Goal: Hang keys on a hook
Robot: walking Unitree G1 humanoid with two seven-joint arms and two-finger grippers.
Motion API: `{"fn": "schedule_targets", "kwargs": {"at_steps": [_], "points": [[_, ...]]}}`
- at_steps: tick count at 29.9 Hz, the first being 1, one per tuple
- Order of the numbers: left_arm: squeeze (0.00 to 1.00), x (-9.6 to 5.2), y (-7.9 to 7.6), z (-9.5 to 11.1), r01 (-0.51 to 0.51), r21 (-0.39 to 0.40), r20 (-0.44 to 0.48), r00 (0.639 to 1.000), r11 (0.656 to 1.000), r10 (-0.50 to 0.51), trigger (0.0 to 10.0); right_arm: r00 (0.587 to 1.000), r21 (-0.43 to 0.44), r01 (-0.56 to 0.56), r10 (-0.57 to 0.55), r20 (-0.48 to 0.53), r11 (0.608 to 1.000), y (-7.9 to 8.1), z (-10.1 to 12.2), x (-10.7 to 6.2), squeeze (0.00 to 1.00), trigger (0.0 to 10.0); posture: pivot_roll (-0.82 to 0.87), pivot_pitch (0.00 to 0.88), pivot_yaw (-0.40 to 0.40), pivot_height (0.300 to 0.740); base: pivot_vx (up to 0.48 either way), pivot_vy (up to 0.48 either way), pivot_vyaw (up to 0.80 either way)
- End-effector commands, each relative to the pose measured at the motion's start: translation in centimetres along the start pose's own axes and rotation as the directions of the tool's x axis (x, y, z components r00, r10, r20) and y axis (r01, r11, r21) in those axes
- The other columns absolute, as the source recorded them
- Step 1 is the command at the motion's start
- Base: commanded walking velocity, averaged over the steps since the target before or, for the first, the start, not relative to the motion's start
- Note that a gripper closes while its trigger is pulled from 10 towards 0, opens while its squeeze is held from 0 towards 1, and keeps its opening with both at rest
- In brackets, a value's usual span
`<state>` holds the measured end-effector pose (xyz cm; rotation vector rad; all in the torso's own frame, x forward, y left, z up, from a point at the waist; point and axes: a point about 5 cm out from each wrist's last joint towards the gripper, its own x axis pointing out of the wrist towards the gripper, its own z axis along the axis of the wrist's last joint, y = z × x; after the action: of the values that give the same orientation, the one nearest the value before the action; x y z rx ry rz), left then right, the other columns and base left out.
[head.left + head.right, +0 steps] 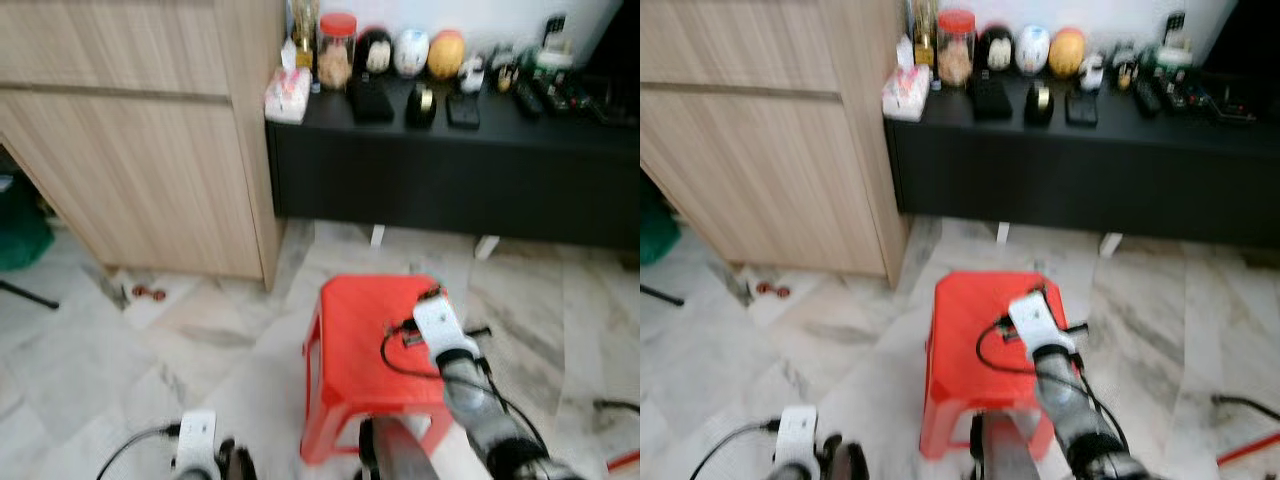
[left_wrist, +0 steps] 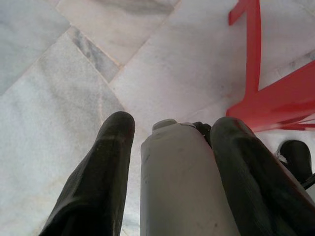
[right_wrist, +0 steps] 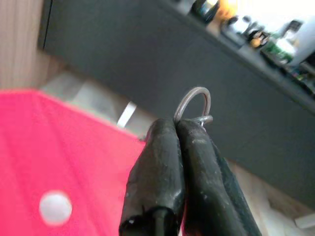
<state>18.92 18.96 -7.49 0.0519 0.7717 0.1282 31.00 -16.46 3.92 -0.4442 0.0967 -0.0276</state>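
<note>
My right gripper (image 3: pixel 178 129) is shut on a small metal key ring (image 3: pixel 195 103), whose loop sticks out past the fingertips; the keys themselves are hidden. In the eye views this gripper (image 1: pixel 431 295) hovers over the far right part of a red plastic stool (image 1: pixel 360 345). It points toward the black sideboard (image 1: pixel 450 175). My left gripper (image 2: pixel 170 132) hangs low near the marble floor, left of the stool. Its black fingers (image 2: pixel 106 162) stand apart, with a grey rounded part showing between them.
A light wooden cabinet (image 1: pixel 140 130) stands at the left, beside the sideboard. Jars, ornaments and remotes (image 1: pixel 400 60) crowd the sideboard's top. A green object (image 1: pixel 18 230) sits at the far left. A black bar and a red rod lie on the floor at the right.
</note>
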Motion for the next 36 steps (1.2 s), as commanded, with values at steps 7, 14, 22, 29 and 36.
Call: {"fn": "schedule_targets", "kwargs": {"at_steps": [7,14,22,29,36], "points": [[0.0,-0.7,-0.5,-2.8,0.009,0.027,-0.145,0.989,1.0,-0.005,10.0,0.994,0.26,0.09,-0.101,0.028,0.961,-1.3,1.5,0.6,0.0,10.0,0.04,0.0,-0.049,0.605,0.0,0.0,0.0],[0.0,-0.5,-0.3,-2.3,0.004,0.031,-0.145,0.989,1.0,0.001,10.0,0.995,0.349,0.101,-0.102,-0.015,0.932,-0.7,1.4,0.5,0.0,10.0,0.04,0.006,-0.033,0.605,0.0,0.0,0.0],[0.0,-0.3,-0.4,-2.1,0.018,0.031,-0.153,0.988,0.999,-0.013,10.0,0.995,0.362,0.099,-0.102,-0.011,0.927,-1.1,1.8,0.9,0.0,10.0,0.03,0.005,-0.035,0.605,0.0,0.0,0.0],[0.0,-0.3,-0.5,-2.0,0.018,0.025,-0.155,0.988,1.0,-0.014,10.0,0.994,0.362,0.108,-0.109,-0.016,0.926,-1.3,1.9,1.2,0.0,10.0,0.03,0.009,-0.04,0.605,-0.157,0.0,0.0],[0.0,-0.3,-0.6,-2.0,0.022,0.021,-0.159,0.987,1.0,-0.018,10.0,0.995,0.363,0.103,-0.103,-0.018,0.926,-1.2,2.1,1.3,0.0,10.0,0.03,0.016,-0.04,0.605,-0.32,0.0,0.0]]}}
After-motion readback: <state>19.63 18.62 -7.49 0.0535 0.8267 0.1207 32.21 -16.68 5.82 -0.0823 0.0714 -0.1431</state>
